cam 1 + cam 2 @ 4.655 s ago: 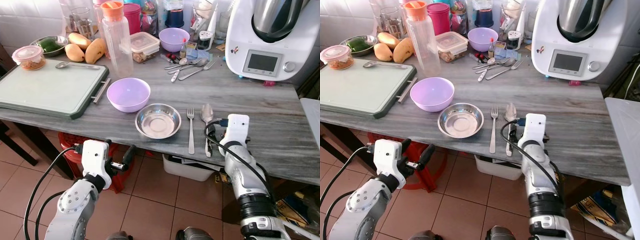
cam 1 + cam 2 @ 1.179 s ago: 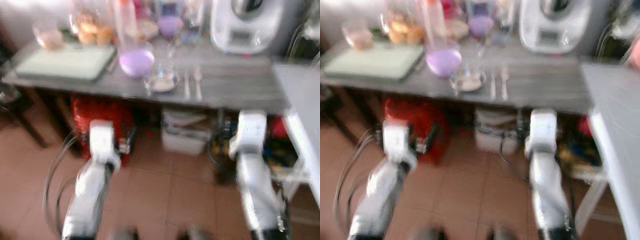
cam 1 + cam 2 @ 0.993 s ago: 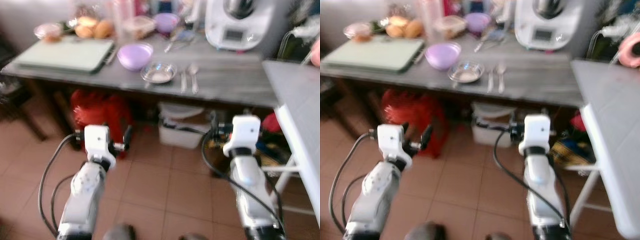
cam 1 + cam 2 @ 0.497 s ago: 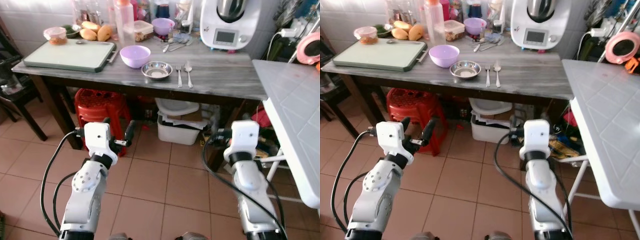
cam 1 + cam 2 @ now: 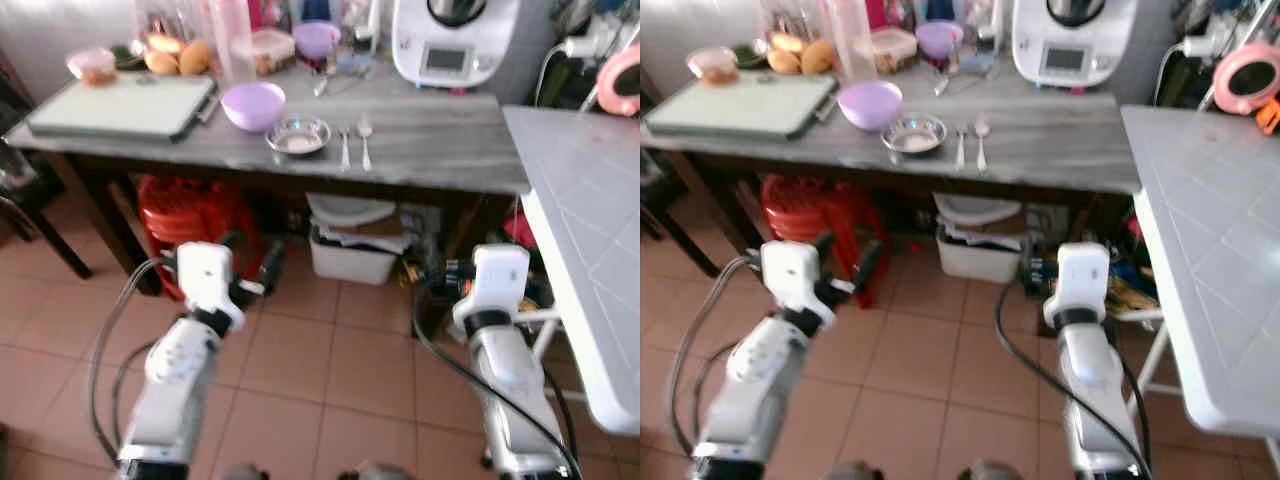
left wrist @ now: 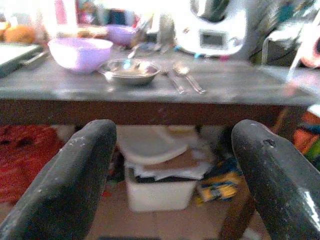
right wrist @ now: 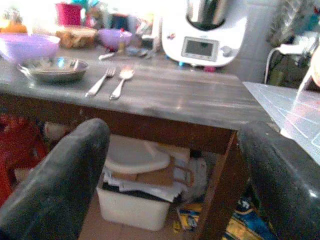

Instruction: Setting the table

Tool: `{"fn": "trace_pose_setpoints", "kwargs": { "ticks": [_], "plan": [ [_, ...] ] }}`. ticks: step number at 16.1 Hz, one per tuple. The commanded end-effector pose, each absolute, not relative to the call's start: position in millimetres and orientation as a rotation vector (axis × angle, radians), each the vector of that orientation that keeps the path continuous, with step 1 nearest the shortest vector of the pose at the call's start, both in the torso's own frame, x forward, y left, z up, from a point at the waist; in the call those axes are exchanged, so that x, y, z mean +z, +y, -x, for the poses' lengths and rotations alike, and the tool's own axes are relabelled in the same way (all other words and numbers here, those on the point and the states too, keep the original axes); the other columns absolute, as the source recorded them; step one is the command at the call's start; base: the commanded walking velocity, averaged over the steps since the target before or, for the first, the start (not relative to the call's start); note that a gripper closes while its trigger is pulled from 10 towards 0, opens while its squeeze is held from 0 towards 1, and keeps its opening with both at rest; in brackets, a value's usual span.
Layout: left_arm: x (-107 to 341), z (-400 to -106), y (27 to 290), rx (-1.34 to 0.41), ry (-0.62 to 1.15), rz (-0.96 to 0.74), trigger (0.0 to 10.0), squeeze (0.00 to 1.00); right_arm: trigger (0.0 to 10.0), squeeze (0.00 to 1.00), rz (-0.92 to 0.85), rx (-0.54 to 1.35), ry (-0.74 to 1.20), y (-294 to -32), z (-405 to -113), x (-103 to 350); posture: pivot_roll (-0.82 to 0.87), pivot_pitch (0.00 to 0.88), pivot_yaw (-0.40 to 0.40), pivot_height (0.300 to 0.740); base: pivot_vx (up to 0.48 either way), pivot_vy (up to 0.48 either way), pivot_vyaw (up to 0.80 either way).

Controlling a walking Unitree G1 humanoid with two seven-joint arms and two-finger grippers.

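Blur softens the head views, so the jars at the table's back are hard to make out. Left gripper point(image 6: 170, 175) and right gripper point(image 7: 172, 175) hang over the tiled floor point(image 5: 300, 370), fingers spread, holding nothing. Beyond them on the grey table point(image 5: 440, 150), a steel bowl point(image 5: 298, 135), fork point(image 5: 344, 147) and spoon point(image 5: 365, 140) lie side by side, a purple bowl point(image 5: 252, 104) just behind.

Both silver arms are raised forward at about the same height, bent at the elbow, with black cables looped beside each. The left hand point(image 5: 248, 277) is seen with its two black fingers point(image 6: 70, 185) spread wide apart and nothing between them. The right hand point(image 7: 172, 180) is likewise spread open and empty, its fingers point(image 7: 55, 185) well apart.
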State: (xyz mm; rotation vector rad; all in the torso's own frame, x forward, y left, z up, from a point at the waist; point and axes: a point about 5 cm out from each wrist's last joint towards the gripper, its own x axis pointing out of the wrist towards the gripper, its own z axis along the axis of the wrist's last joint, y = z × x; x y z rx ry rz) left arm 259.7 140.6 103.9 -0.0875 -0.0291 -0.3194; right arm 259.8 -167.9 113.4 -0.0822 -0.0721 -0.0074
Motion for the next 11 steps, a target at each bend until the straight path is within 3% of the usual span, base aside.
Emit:
{"fn": "trace_pose_setpoints", "kwargs": {
  "ticks": [1, 2, 8, 11],
  "plan": [
    [106.1, -261.8, 141.2, -0.319, -0.034, 0.083, 10.0, 0.0, 10.0, 0.0, 0.067, -0.021, -0.055, -172.5, -259.4, 112.1, -0.01, 0.0, 0.009, 0.74, 0.0, -0.319, -0.8],
    [105.7, -261.1, 140.6, -0.323, -0.033, 0.082, 10.0, 0.0, 10.0, 0.0, 0.064, -0.018, -0.058, -173.1, -260.1, 113.1, -0.01, 0.0, 0.009, 0.74, 0.0, -0.322, -0.8],
    [103.0, -259.7, 136.3, -0.339, -0.023, 0.091, 10.0, 0.0, 10.0, 0.0, 0.077, -0.015, -0.052, -175.0, -262.8, 112.6, -0.01, 0.0, 0.008, 0.74, 0.16, -0.343, 0.0],
    [103.6, -260.4, 134.6, -0.342, -0.026, 0.087, 10.0, 0.0, 10.0, 0.0, 0.078, -0.015, -0.049, -176.3, -264.6, 112.7, -0.01, 0.0, 0.001, 0.74, 0.16, -0.393, -0.41]
  ]
}}
